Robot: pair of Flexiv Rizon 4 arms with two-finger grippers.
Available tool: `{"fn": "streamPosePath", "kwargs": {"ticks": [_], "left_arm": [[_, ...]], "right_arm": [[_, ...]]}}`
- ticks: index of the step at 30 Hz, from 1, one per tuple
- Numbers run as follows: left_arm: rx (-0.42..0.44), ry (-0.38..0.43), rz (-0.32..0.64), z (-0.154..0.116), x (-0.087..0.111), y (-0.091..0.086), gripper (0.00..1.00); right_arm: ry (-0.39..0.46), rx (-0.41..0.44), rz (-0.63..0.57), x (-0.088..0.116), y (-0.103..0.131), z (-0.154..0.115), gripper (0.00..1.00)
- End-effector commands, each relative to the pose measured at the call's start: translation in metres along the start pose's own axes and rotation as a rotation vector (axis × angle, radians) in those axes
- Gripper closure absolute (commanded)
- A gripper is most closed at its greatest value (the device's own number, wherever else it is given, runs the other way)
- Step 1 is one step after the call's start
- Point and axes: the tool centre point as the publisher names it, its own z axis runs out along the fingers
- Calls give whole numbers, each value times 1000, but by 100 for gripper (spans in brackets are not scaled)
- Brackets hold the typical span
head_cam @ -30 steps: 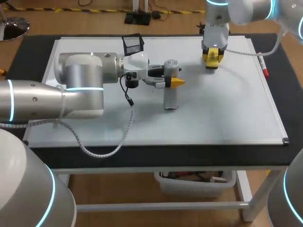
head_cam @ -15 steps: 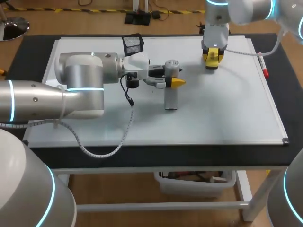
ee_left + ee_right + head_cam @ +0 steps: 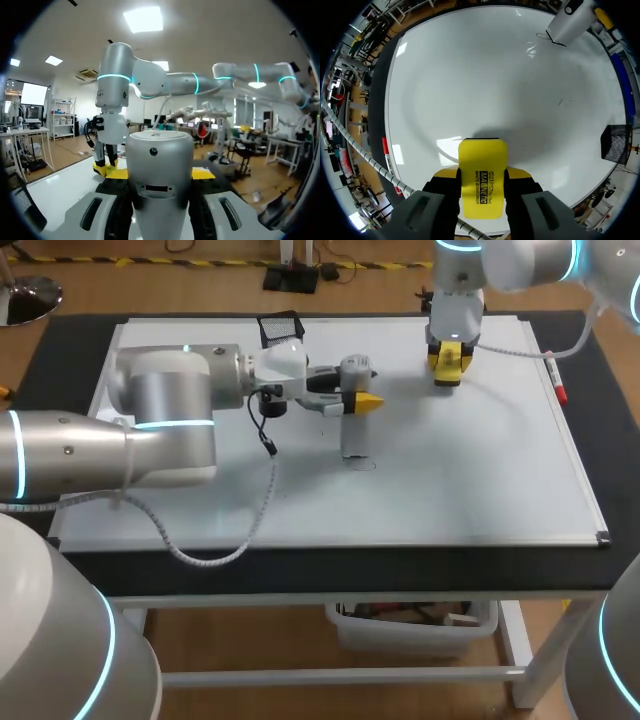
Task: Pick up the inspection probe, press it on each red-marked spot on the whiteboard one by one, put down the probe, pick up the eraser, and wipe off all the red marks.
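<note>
The silver cylindrical probe [image 3: 355,425] stands upright over the middle of the whiteboard [image 3: 450,480], and my left gripper [image 3: 358,398] is shut on its upper part. In the left wrist view the probe [image 3: 160,170] fills the space between the fingers of the left gripper [image 3: 160,174]. A faint small mark [image 3: 363,463] shows on the board just in front of the probe's base. My right gripper [image 3: 449,362] hangs over the board's far right part, shut on the yellow eraser [image 3: 450,360]. From the right wrist the eraser [image 3: 482,175] sits between the fingers of the right gripper [image 3: 481,176], above the board.
A black mesh holder [image 3: 281,332] stands at the board's far edge, behind the left gripper. A red-capped marker [image 3: 557,390] lies along the board's right edge. The left arm's cable [image 3: 260,510] trails over the near left of the board.
My left gripper has shifted a little toward the far side with the probe, uncovering a faint mark where the probe's base stood. The right arm has not moved.
</note>
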Motion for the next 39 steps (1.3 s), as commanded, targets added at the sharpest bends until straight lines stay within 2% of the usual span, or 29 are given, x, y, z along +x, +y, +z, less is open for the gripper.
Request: {"fn": "streamPosePath", "kwargs": {"ticks": [1, 6, 9, 17, 31, 39], "left_arm": [[16, -48, 17, -27, -3, -14, 100], [17, -107, 50, -55, -20, -25, 100], [15, -116, 68, -74, -31, -29, 100], [17, -202, 78, -128, -55, -35, 100], [2, -349, 60, -190, -68, -35, 100], [-8, -402, 44, -216, -79, -32, 100]], "right_arm": [[3, -3, -3, 0, -2, -1, 100], [3, -3, -3, 0, -2, -1, 100], [3, -3, -3, 0, -2, -1, 100], [3, -3, -3, 0, -2, -1, 100], [3, -3, -3, 0, -2, -1, 100], [3, -3, -3, 0, -2, -1, 100]]}}
